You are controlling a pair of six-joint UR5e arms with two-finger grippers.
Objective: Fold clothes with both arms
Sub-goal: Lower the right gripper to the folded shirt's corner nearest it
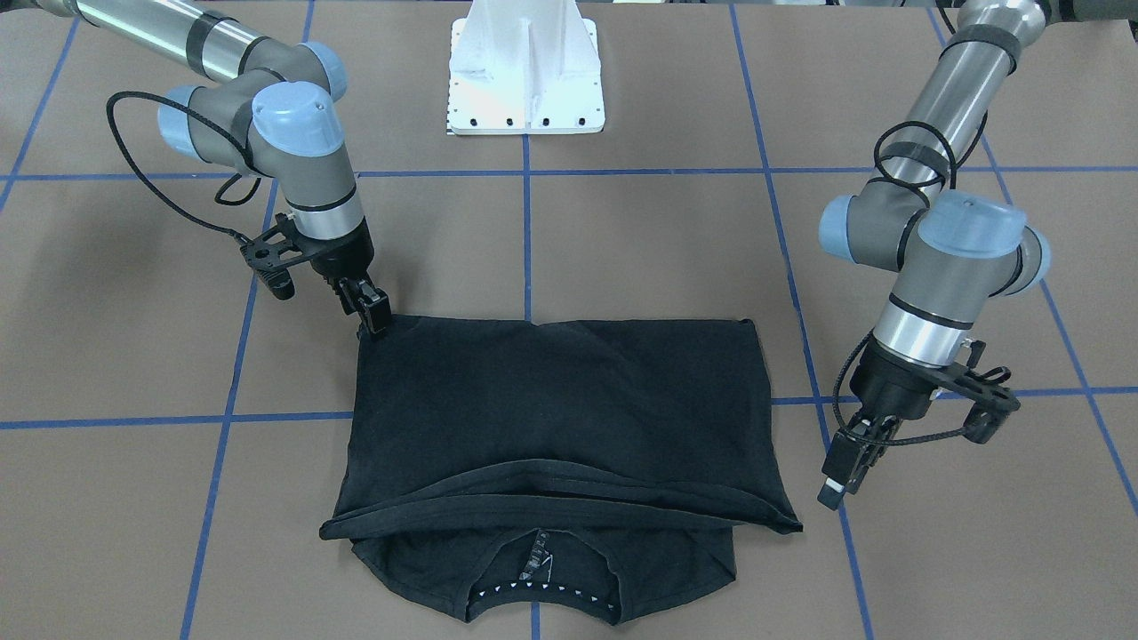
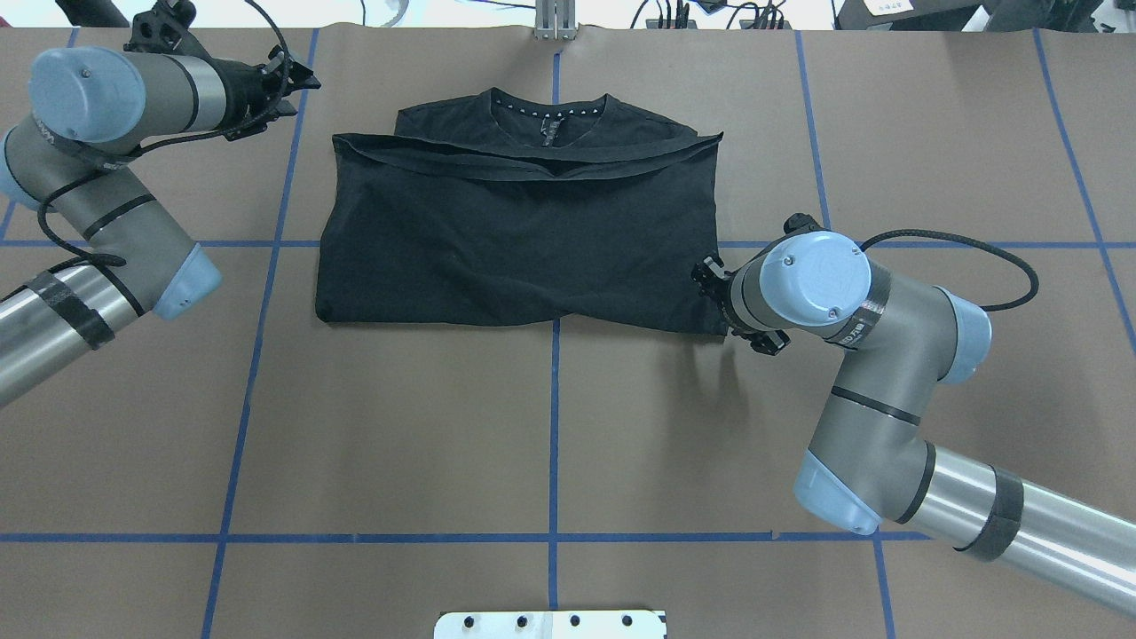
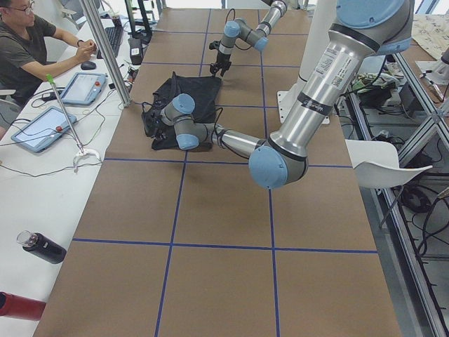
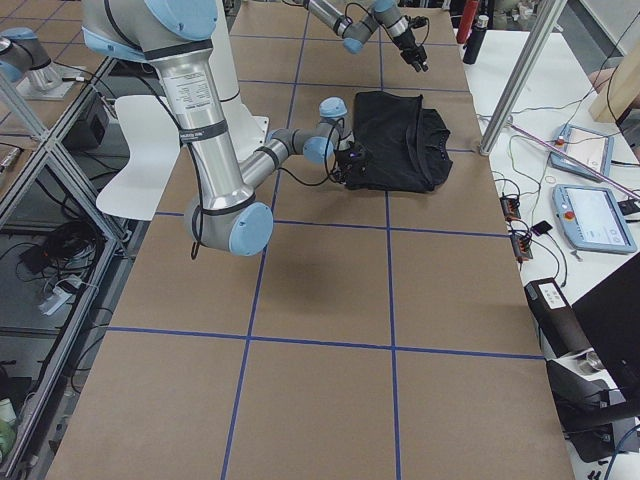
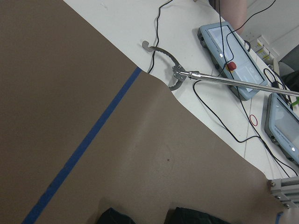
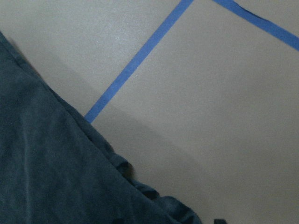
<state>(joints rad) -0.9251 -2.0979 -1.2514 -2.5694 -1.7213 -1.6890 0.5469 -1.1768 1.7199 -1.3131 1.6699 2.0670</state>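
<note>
The black T-shirt [image 1: 560, 409] lies flat on the brown table, folded once, with its hem laid just short of the collar [image 1: 542, 591]. It also shows in the overhead view [image 2: 524, 240]. A small white print shows at the collar. My right gripper [image 1: 375, 318] is down at the shirt's folded corner nearest the robot. In the right wrist view the shirt's edge [image 6: 46, 177] runs between its spread tips, so it looks open. My left gripper [image 1: 836, 489] hovers just off the shirt's other side, near the hem corner. It is open and empty, with its fingertips [image 5: 112, 217] apart over bare table.
The white robot base [image 1: 524, 71] stands at the table's robot side. Blue tape lines [image 1: 526, 249] cross the brown table. On the white bench beyond the table edge lie a metal pole with a hook [image 5: 196, 74], cables and tablets [image 5: 233, 60]. An operator [image 3: 28, 42] sits there.
</note>
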